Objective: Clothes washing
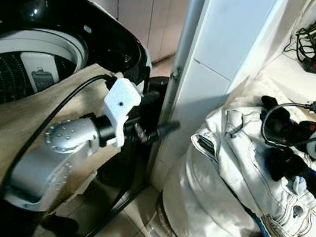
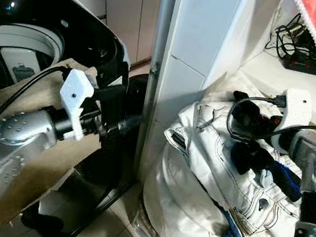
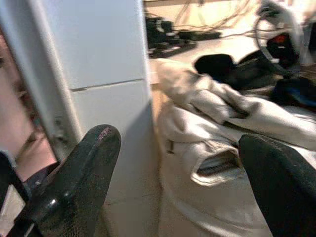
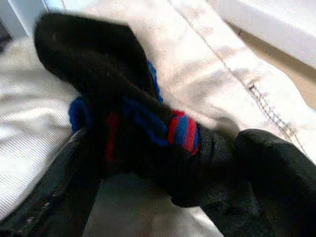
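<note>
- One black sock (image 4: 143, 123) with blue-red stripes, between the open right hand (image 2: 254, 158) fingers, lying on one white garment pile (image 1: 224, 195).
- Left hand (image 1: 165, 129) released, beside the one washing machine (image 1: 34, 63), well apart from the sock.

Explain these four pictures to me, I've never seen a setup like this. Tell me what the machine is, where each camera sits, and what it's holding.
This is a two-armed robot doing laundry. The two wide pictures come from cameras on its head, looking down; the other two sit on its wrists, looking along each hand's two black fingers. On the left stands an open top-loading washing machine. On the right lies a heap of white clothes. The left hand is held out open and empty in front of a white pillar. The right hand is open around a black sock with blue and red stripes, on top of the white heap.
</note>
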### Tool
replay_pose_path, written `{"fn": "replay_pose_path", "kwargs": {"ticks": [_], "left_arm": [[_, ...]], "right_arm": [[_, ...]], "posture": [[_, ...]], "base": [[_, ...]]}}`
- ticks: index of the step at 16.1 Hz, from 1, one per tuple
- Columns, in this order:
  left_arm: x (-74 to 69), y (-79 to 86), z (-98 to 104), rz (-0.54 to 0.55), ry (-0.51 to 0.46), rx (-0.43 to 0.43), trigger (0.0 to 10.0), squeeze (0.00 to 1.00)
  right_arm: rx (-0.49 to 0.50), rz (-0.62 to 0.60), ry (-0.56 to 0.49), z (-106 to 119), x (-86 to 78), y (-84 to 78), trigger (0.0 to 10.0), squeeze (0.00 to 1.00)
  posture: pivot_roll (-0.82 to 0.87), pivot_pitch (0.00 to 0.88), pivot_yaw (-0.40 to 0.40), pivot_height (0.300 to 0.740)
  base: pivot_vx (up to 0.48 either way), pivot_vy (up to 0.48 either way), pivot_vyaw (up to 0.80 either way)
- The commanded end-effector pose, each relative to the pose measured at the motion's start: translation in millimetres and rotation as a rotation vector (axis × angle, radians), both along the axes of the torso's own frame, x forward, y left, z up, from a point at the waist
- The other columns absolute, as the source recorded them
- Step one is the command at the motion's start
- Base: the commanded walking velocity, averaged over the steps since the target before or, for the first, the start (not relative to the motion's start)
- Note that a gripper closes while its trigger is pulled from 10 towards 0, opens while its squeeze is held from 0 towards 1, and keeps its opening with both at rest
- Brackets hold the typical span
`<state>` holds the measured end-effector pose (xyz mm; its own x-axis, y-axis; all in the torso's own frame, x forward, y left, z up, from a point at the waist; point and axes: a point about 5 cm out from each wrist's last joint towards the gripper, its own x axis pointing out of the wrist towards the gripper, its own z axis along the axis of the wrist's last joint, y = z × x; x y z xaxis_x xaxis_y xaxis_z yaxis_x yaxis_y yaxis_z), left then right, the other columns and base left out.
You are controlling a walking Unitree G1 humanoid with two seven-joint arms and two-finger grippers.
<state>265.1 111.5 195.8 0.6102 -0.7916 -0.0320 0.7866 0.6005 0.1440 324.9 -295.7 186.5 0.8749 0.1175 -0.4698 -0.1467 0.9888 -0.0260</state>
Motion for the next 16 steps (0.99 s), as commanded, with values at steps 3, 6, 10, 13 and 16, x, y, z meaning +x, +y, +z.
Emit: {"fn": "replay_pose_path", "kwargs": {"ticks": [3,6,10,13,16], "left_arm": [[-3.6,-0.6,-1,-0.048,0.014,0.02,10.0,0.0],[-4.3,-2.1,-1,-0.062,0.021,0.02,10.0,0.0],[-2.8,-2.5,1,-0.057,0.019,0.01,10.0,0.0],[4.4,1.8,2,0.02,0.003,0.009,10.0,0.0],[6.2,2.8,2,0.05,0.001,0.006,10.0,0.0]], "right_arm": [[-0.055,0.027,0.015,3,1.9,-8.3,0.0,0.0],[-0.095,0.062,0.032,3,2.6,-11.0,0.0,0.0],[-0.117,0.111,0.037,4,5.0,-12.3,0.0,0.0],[-0.146,0.133,0.04,4,5.7,-15.5,0.0,0.0],[-0.143,0.131,0.032,6,6.3,-19.0,0.0,0.0]], "posture": [[-0.09,0.007,-0.032,0.74],[-0.09,0.012,-0.033,0.74],[-0.09,0.013,-0.036,0.74],[-0.09,0.008,-0.039,0.74],[-0.09,0.011,-0.036,0.74]], "base": [[0.0,0.0,0.0],[0.0,0.0,0.0],[0.0,0.0,0.0],[0.0,0.0,0.0],[0.0,0.0,0.0]]}}
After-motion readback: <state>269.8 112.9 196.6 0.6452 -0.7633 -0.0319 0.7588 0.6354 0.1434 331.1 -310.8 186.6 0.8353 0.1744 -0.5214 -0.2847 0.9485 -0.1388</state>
